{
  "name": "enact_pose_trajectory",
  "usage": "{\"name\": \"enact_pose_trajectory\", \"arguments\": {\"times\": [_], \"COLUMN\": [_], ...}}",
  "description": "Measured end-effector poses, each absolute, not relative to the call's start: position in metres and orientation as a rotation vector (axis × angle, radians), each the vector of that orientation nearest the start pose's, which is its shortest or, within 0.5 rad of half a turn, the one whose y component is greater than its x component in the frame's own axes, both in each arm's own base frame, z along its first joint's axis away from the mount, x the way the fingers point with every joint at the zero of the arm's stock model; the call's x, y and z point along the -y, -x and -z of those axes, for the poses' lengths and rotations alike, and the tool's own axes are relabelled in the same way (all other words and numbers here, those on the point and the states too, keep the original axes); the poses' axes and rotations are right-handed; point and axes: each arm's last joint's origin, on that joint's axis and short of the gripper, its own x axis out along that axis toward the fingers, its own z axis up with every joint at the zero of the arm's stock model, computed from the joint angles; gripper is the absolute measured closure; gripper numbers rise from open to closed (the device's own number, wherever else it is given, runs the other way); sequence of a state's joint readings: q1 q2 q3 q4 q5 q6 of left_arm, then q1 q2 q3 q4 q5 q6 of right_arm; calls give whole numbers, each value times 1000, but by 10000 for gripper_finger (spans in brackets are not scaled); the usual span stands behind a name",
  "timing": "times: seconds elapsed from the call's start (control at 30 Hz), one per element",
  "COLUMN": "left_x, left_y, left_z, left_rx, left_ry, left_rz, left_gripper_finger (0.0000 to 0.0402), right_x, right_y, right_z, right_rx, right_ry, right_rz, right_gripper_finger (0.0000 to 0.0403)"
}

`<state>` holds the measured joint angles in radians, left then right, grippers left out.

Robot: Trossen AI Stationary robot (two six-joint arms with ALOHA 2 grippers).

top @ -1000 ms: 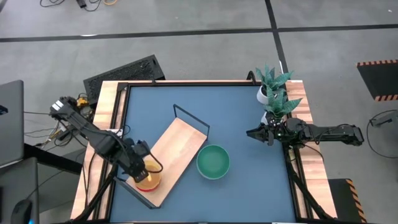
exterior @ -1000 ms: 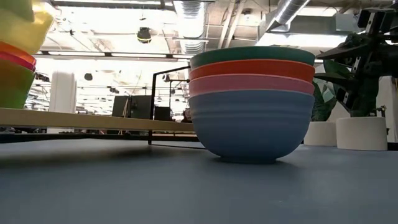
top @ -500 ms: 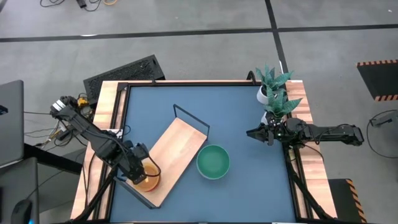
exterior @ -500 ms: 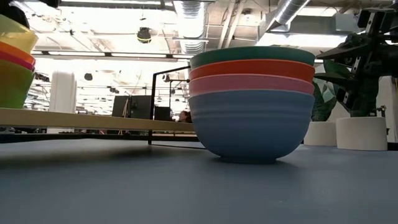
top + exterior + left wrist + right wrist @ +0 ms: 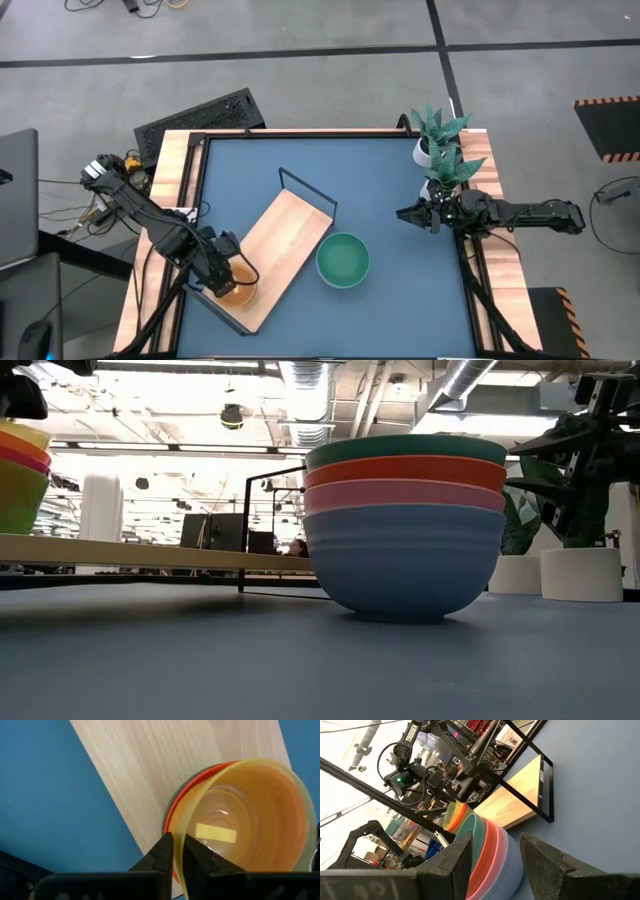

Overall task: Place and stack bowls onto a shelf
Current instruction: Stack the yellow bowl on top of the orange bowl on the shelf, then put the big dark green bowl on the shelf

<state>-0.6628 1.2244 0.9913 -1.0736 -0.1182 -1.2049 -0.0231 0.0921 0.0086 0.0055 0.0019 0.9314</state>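
While left hand [image 5: 178,851] pinches yellow bowl [image 5: 250,815] rim; right hand [image 5: 492,854] spread.

Setting: industrial lab or workshop. Evidence: bare concrete floor [image 5: 330,75] with dark seam lines, exposed ceiling ducts [image 5: 305,395], bright overhead strip lighting, hazard-striped floor mat [image 5: 610,125], equipment racks behind table.

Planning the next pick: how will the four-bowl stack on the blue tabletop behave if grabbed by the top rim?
The stack of teal, orange, pink and pale blue plastic bowls probably stays stiff and light. Nested loosely, the top teal bowl may lift off alone. On its rounded base, a push likely slides it rather than tips it.
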Motion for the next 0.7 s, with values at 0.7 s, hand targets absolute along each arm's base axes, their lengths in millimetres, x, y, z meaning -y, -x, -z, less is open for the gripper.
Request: {"name": "enact_pose_trajectory", "arguments": {"times": [0.7], "left_x": [107], "left_y": [-202], "left_z": [-330], "left_rx": [-866], "left_ry": [710], "left_rz": [-322], "left_gripper_finger": [226], "right_x": [3], "right_y": [-103], "right_z": [-160], "right_rx": [-55], "right_ry": [-858], "right_rz": [70], "right_gripper_finger": [214]}}
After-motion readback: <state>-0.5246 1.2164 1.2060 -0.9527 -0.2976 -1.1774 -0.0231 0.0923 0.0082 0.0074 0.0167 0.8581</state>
